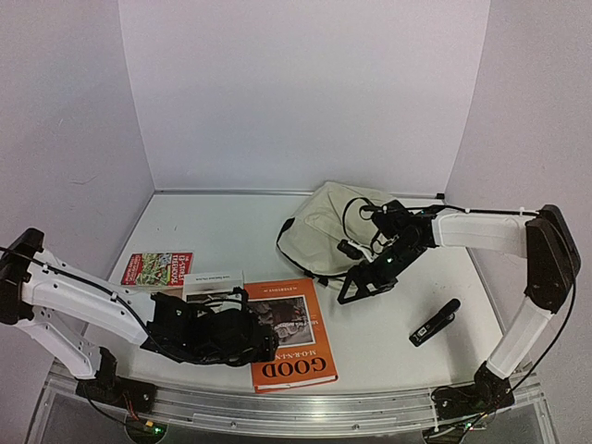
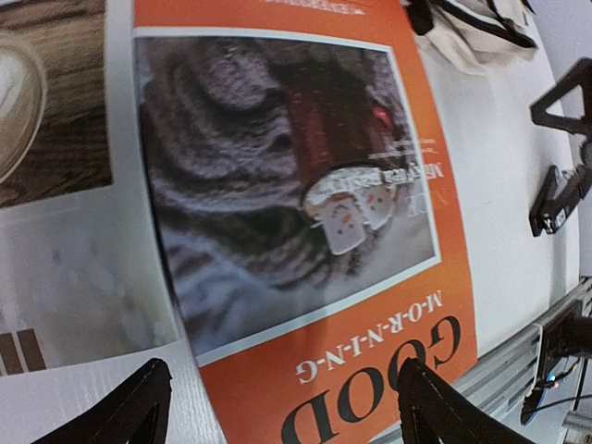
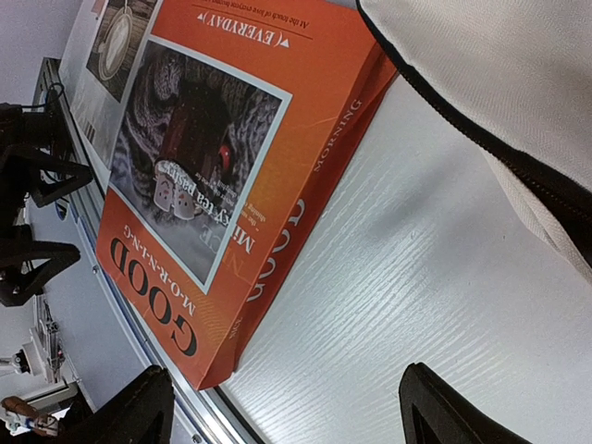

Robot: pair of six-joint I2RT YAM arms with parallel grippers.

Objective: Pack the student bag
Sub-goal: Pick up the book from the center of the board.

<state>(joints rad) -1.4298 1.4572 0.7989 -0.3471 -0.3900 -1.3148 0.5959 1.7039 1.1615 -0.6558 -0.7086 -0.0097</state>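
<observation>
The cream student bag [image 1: 335, 227] lies slumped at the back centre of the table, with black straps and zipper. Its edge shows in the right wrist view [image 3: 499, 83] and the left wrist view [image 2: 472, 28]. An orange "GOOD MORNING" book [image 1: 294, 335] lies flat in front of it and also shows in both wrist views [image 2: 305, 185] [image 3: 213, 185]. My left gripper [image 1: 259, 347] hovers open over the book's near left part [image 2: 282, 412], holding nothing. My right gripper [image 1: 367, 282] is open and empty above bare table between book and bag [image 3: 282, 416].
A black pen-like object [image 1: 435, 322] lies at the right front. A red and green book [image 1: 157, 268] lies at the left. A coffee-picture magazine [image 2: 46, 139] lies left of the orange book. The table's metal rail [image 1: 296, 412] runs along the front.
</observation>
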